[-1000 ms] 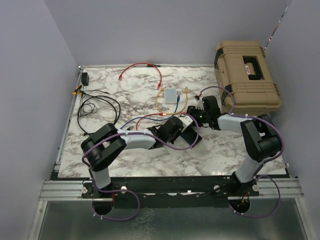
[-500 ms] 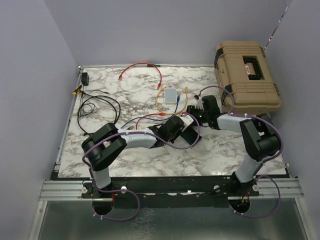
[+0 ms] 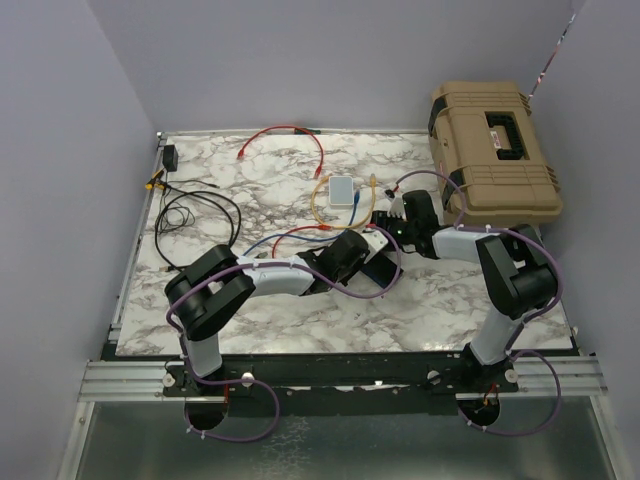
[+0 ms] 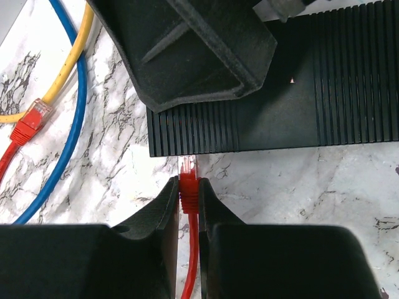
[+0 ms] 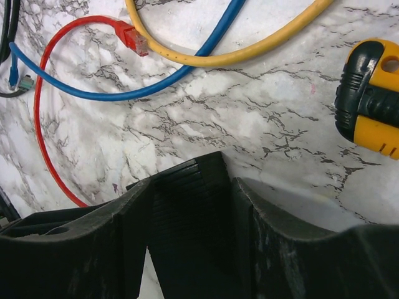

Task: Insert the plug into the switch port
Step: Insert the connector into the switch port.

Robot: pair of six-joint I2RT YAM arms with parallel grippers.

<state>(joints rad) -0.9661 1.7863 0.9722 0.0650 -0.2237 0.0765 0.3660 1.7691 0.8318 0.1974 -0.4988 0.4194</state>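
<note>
Left gripper (image 4: 188,187): fingers clenched on the red plug (image 4: 188,180), pinching its boot from both sides. Its red cable (image 4: 191,261) runs straight back between the fingers. The plug's clear tip points at the long edge of the switch (image 4: 312,93) and sits right at that edge. The left wrist view does not show whether it has entered a socket.

Switch: flat black ribbed box, lying flat on the marble table (image 3: 450,300) near its middle, between the two wrists. In the top view both arms reach inward and meet over it.

Right gripper (image 5: 193,187): fingers closed against the switch, one on each side of its ribbed body, gripping it at one end. In the left wrist view one right finger (image 4: 187,50) overlaps the switch's left end.

Loose cables lie on the table beyond the switch:
- yellow cable (image 5: 249,53)
- blue cable (image 5: 124,93)
- a second red plug (image 5: 134,38), free on the table, with its cable curving away in a loop

A yellow-and-black tool handle (image 5: 368,106) lies at the right edge of the right wrist view, apart from the switch.

Farther back in the top view:
- small grey-white box (image 3: 341,190), ringed by the yellow cable
- black power adapter (image 3: 171,157) at the far left corner
- tan hard case (image 3: 495,150) at the far right
</note>
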